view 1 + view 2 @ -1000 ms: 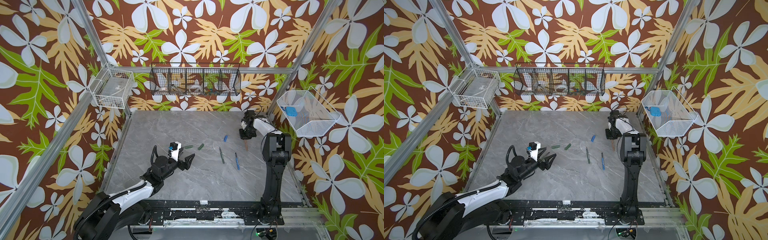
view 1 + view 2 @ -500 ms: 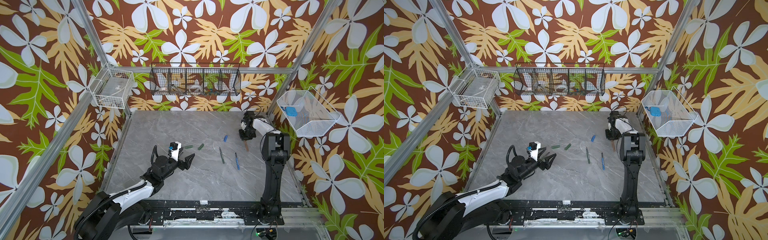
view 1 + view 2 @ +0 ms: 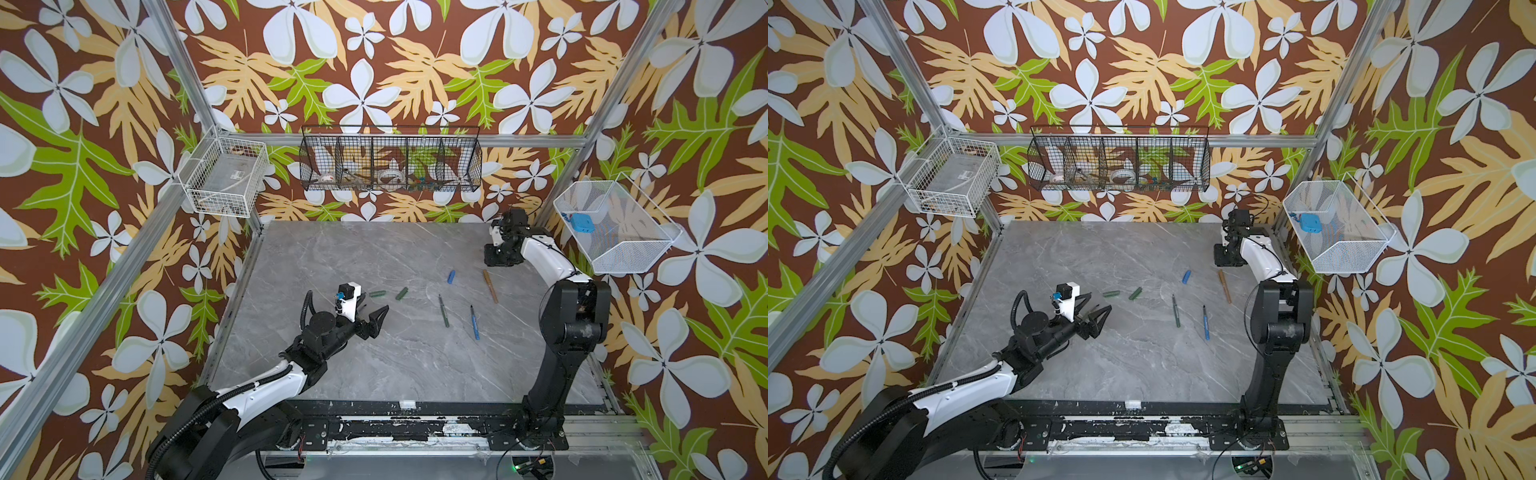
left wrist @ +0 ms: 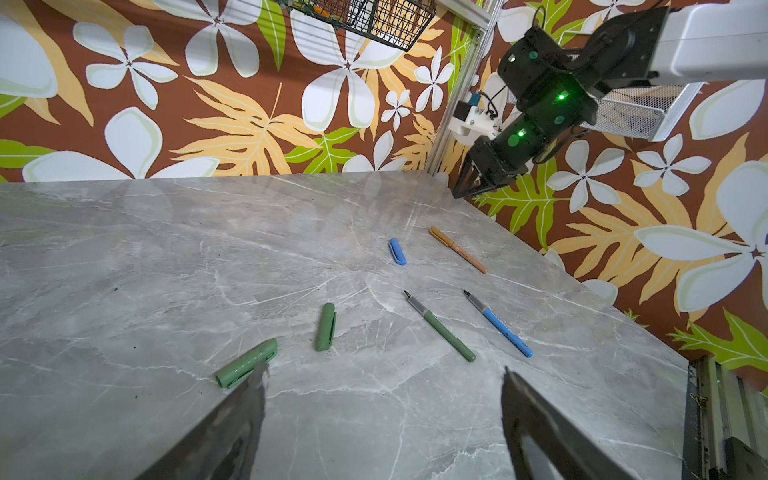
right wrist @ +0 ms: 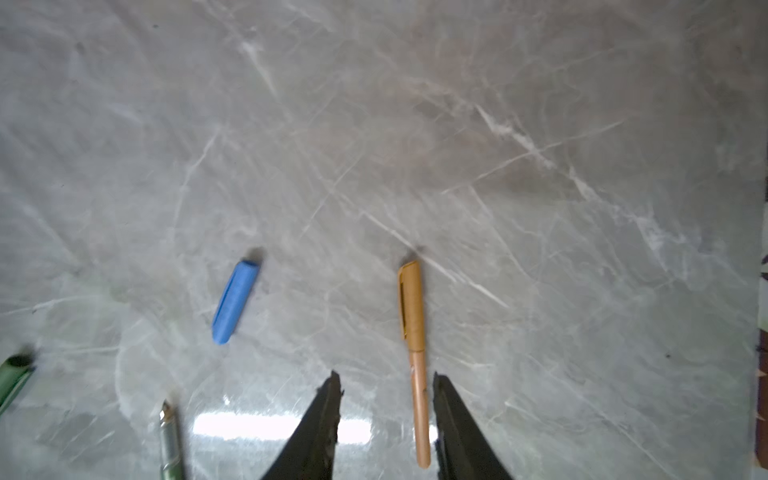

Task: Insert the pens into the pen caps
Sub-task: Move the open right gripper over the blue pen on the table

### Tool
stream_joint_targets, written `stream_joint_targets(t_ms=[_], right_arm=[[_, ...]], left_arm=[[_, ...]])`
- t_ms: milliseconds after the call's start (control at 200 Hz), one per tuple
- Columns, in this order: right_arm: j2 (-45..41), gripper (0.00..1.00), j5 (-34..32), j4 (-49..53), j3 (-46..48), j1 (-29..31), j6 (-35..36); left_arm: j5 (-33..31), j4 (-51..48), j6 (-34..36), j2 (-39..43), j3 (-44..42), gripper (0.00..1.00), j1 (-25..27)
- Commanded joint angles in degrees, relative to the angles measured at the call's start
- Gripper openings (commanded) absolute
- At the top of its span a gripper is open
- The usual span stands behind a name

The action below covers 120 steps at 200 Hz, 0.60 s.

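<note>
Tally, one of three visible pens done: orange pen [image 3: 490, 286], capped, on the table [image 3: 374, 257] beneath the right gripper [image 5: 385, 376], jaws parted and empty; outstanding, in a top view: blue cap [image 3: 451, 276] at its 9 o'clock, blue pen [image 3: 475, 322] at 7, green pen [image 3: 444, 311] and two green caps [image 3: 377, 293] farther toward 9, near the left gripper [image 3: 376, 302], jaws wide apart and empty.

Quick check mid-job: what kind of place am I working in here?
Most likely a staged robot test cell, not a real room: an aluminium frame, printed floral wall panels, a black wire basket hung at the back, and a marble-look table enclosed inside.
</note>
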<state>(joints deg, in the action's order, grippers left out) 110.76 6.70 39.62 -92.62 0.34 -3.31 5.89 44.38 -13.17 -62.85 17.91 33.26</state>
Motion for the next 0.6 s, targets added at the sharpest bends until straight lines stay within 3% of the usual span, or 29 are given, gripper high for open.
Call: stream_joint_targets(t_ms=[0, 235, 435, 596], right_arm=[[-4.9, 0.38, 3.8, -5.9, 5.9, 2.2, -1.5], [-18.2, 0.39, 4.2, -10.8, 18.6, 6.1, -5.6], [-26.6, 0.41, 3.9, -8.7, 26.4, 7.1, -8.5], [-29.2, 0.42, 0.0, -8.5, 31.1, 7.4, -10.4]], left_arm=[[-3.5, 0.8, -0.8, 1.2, -0.4, 0.88, 0.1], [-12.9, 2.3, -0.9, 8.0, -4.2, 0.92, 0.1], [-19.4, 1.8, -1.3, 12.1, -5.7, 0.99, 0.1], [-19.9, 3.1, -1.4, 12.7, -6.7, 1.0, 0.1]])
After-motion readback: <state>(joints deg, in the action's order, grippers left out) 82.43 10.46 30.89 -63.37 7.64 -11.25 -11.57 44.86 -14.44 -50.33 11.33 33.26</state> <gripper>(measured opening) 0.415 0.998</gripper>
